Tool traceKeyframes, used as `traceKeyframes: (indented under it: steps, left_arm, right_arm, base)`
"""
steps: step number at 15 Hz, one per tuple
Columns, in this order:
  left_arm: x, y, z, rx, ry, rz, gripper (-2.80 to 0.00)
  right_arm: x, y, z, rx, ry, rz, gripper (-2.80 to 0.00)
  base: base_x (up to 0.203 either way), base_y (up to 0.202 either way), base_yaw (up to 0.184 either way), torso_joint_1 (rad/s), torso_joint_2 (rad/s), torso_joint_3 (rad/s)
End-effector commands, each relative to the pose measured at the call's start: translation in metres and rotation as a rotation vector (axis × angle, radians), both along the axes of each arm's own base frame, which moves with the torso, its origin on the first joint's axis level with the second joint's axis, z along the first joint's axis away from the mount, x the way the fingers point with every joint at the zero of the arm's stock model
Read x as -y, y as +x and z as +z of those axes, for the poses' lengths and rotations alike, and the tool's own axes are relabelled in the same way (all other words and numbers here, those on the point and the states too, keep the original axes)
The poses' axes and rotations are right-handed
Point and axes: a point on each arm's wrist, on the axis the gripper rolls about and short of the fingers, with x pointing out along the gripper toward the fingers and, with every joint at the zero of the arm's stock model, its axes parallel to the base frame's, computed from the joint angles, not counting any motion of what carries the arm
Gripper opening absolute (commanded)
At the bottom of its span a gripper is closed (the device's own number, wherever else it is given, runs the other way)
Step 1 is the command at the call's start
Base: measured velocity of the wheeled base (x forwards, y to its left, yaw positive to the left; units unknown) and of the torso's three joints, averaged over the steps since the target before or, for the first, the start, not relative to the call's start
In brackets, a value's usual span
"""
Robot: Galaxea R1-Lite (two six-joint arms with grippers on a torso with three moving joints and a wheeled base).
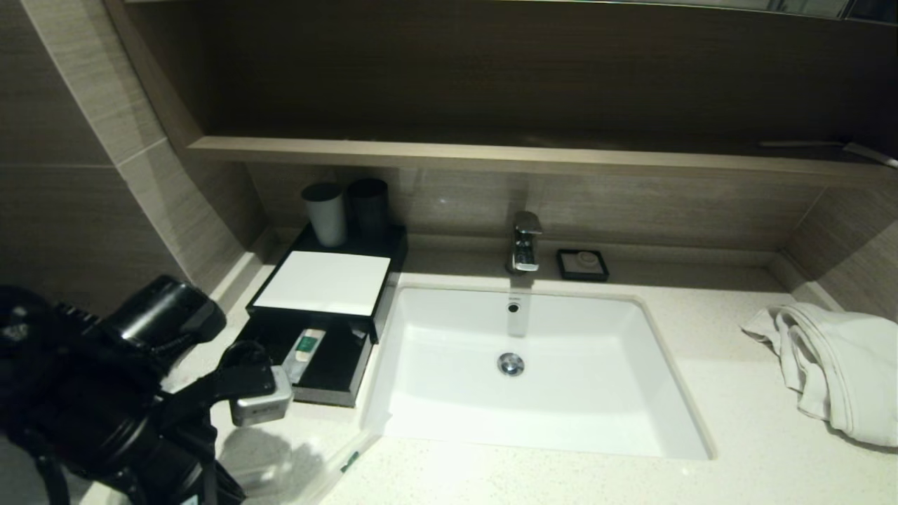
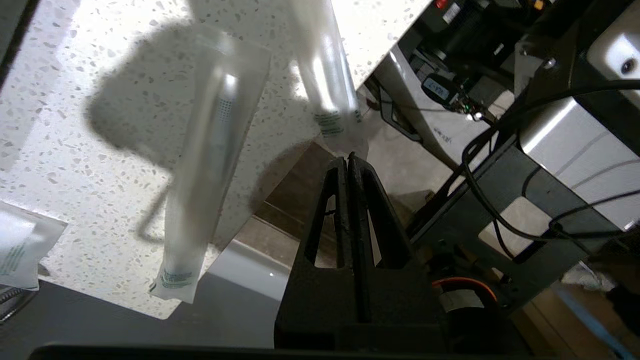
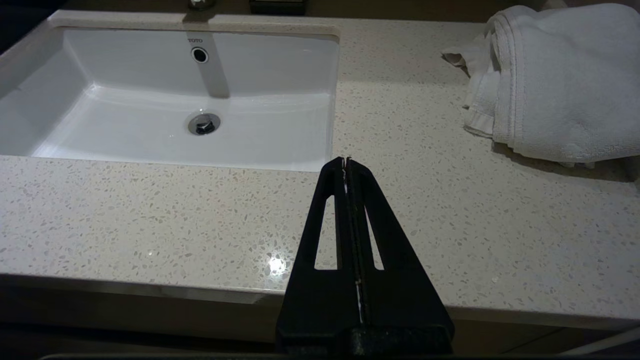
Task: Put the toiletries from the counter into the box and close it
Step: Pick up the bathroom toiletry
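In the left wrist view my left gripper [image 2: 348,156] is shut, its tips empty above the green-marked end of a long translucent sachet [image 2: 327,85] at the counter's [image 2: 100,150] front edge. A second sachet [image 2: 200,165] lies beside it, its end overhanging that edge. A small clear packet [image 2: 17,245] shows further along. In the head view the black box [image 1: 321,283] with its white top stands left of the basin. Its front drawer [image 1: 333,372] is pulled out and holds a green-marked packet [image 1: 307,345]. My right gripper [image 3: 346,159] is shut and empty over the counter [image 3: 450,210].
The white basin [image 1: 449,393] fills the counter's middle, with the tap [image 1: 525,242] and a black soap dish [image 1: 582,264] behind it. Two cups [image 1: 326,212] stand behind the box. A white towel [image 1: 835,365] lies at the right. A wooden shelf [image 1: 491,156] overhangs the back.
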Motion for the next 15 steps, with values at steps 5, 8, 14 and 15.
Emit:
traceKeyframes:
  steps: [5, 8, 14, 15]
  left_arm:
    - [0.025, 0.014, 0.007, -0.054, 0.098, -0.088, -2.8]
    - [0.03, 0.018, 0.01, -0.121, 0.133, -0.108, -2.8]
    - [0.019, -0.004, 0.024, -0.074, 0.032, -0.084, -2.8]
    - [0.012, -0.011, 0.026, -0.065, -0.012, -0.057, -2.8]
  right_arm:
    - [0.0, 0.0, 0.0, 0.0, 0.0, 0.001, -2.8]
    - [0.0, 0.0, 0.0, 0.0, 0.0, 0.001, -2.8]
    - [0.0, 0.0, 0.0, 0.0, 0.0, 0.002, -2.8]
    - [0.0, 0.0, 0.0, 0.0, 0.0, 0.0, -2.8]
  base:
    - [0.0, 0.0, 0.0, 0.0, 0.0, 0.0]
    - [0.0, 0.0, 0.0, 0.0, 0.0, 0.0]
    - [0.0, 0.0, 0.0, 0.0, 0.0, 0.0]
    - [0.0, 0.0, 0.0, 0.0, 0.0, 0.0]
